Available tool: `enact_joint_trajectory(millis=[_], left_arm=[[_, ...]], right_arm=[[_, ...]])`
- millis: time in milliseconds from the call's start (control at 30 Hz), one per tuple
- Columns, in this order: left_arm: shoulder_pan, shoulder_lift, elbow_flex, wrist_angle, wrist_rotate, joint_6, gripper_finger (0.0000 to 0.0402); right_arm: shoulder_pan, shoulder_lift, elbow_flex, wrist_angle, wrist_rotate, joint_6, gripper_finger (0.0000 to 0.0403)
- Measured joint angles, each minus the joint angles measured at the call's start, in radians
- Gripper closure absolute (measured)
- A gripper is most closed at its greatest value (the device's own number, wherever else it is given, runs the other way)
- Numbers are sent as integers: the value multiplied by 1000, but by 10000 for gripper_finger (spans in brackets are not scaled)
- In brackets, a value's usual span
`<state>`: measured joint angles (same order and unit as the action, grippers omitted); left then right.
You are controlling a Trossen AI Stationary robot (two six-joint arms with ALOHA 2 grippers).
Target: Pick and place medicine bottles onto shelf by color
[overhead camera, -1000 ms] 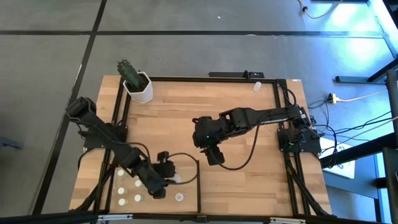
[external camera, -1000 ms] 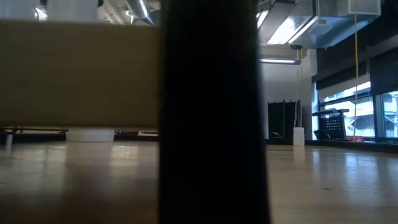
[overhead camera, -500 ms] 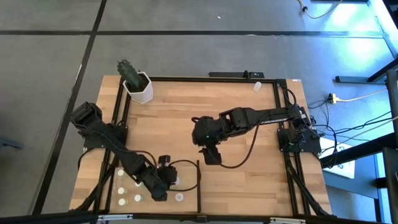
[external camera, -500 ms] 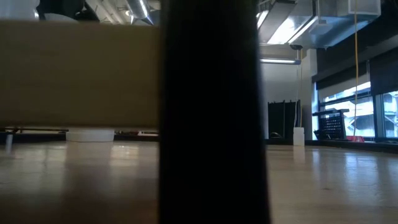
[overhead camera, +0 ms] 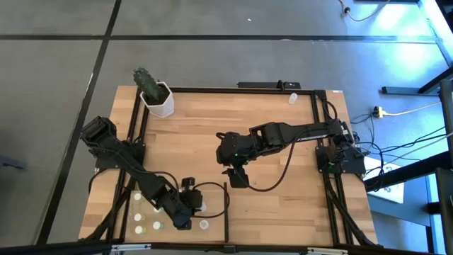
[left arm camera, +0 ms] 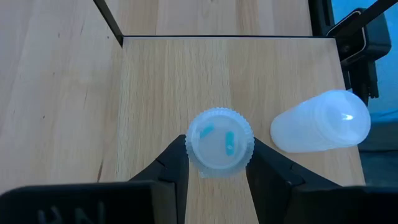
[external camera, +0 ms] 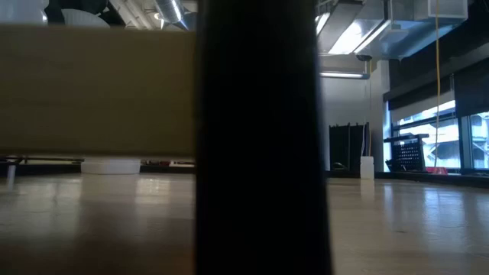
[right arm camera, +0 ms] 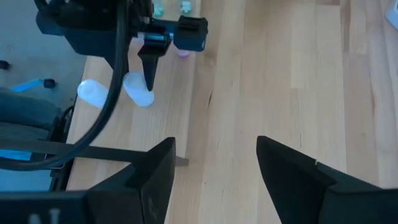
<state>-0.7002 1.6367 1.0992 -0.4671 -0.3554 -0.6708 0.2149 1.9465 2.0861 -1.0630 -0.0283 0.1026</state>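
Note:
My left gripper (overhead camera: pixel 183 219) is low over the light-wood shelf (overhead camera: pixel 214 234), near the table's near left corner, shut on a small medicine bottle (left arm camera: pixel 219 140) with a ribbed white cap and blue pills showing through. A second pale bottle (left arm camera: pixel 321 121) sits close beside it on the shelf. More tiny bottles (overhead camera: pixel 139 215) stand at the shelf's left side. My right gripper (overhead camera: pixel 237 177) hangs open over the table's middle with nothing between its fingers (right arm camera: pixel 155 174). My left gripper pinches the bottle's ribbed cap rim (left arm camera: pixel 190 151) between its two fingers, one on each side. The fingers come slanting down from above. The cap hides the bottle's base, so whether it rests on the shelf cannot be told.
A thin black divider (overhead camera: pixel 226 211) edges the shelf on its right. A white pot with a cactus (overhead camera: pixel 159 100) stands at the far left corner. One lone bottle (overhead camera: pixel 291 98) stands at the far edge. Bare tabletop lies between the divider and the right arm's base.
My left gripper has sunk toward the shelf and moved a little toward the near edge, still shut on the bottle, then held still. My right gripper has rolled slightly in place.

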Motion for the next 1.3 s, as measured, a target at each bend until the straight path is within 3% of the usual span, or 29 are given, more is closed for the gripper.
enact_joint_trajectory(millis=[567, 1300], left_arm=[[13, 15, 0, 53, 16, 0, 275], [13, 13, 0, 79, 40, -10, 160]], right_arm=[[0, 0, 0, 27, 0, -3, 177], [0, 0, 0, 27, 0, -3, 177]])
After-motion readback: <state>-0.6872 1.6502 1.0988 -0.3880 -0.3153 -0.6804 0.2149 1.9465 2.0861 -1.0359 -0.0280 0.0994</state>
